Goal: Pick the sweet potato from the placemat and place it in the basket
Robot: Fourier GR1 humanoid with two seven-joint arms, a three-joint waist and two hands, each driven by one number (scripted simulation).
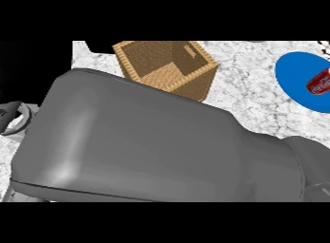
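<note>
Our grey forearm (pixel 140 147) fills most of the view, so we cannot tell whether either hand is open or holding anything. The sweet potato and placemat are hidden. We should steer toward the basket (pixel 169 66), upright on the surface (pixel 245 95), and release low inside.

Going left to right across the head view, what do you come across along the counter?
Part of a robot hand at the left edge → wicker basket → blue plate → red soda can lying on the plate. A big grey forearm spans the lower view, so it has no clear place in the order. No sweet potato shows.
</note>
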